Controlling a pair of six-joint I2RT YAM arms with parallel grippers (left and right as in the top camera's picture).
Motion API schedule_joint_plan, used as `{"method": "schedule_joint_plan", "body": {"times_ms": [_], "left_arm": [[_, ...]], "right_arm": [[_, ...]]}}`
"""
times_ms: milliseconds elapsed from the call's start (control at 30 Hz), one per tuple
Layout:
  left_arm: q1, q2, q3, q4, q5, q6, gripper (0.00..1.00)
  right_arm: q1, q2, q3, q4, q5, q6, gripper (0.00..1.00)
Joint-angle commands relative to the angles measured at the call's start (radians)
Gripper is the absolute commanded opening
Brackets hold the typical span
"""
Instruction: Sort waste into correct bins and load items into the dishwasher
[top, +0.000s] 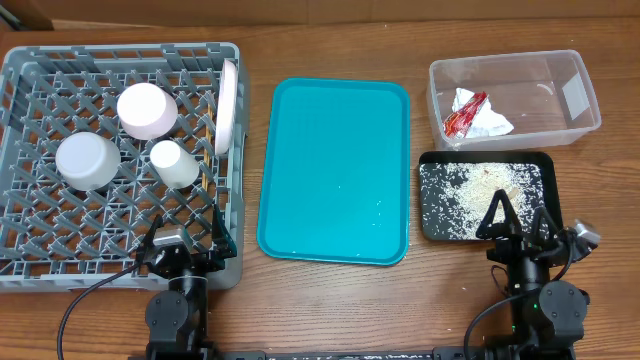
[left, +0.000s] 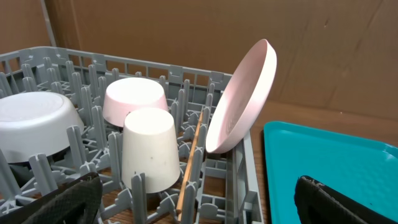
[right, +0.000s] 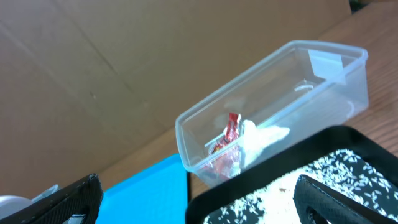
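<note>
Teal tray (top: 335, 170) sits mid-frame between the grey rack (top: 100, 225), upper left, and the clear tub (top: 585, 95) above the black tray (top: 545, 175), right. The left gripper (top: 190, 232) at the rack's lower edge and the right gripper (top: 520, 218) over the black tray both gape wide, empty. Rack: upturned white bowl (top: 87, 160), pinkish bowl (top: 147, 109), one cup (top: 173, 163), one plate (top: 227, 105) on edge, one chopstick (left: 191, 155), mostly hidden; tub: one red wrapper (top: 466, 113), one tissue (top: 492, 123); black tray: rice grains (top: 465, 190), uncountable.
</note>
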Motion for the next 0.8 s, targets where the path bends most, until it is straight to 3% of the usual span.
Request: {"method": "schedule_joint_plan", "body": {"times_ms": [0,767], "left_arm": [[-0.005,-0.011,-0.004,0.001,-0.013,0.02,1.0],[-0.005,-0.011,-0.004,0.001,-0.013,0.02,1.0]], "right_arm": [[0.005,-0.053,-0.046,0.024,-0.025,-0.01,1.0],[0.005,-0.079,-0.187,0.26,-0.05,-0.058,1.0]]}}
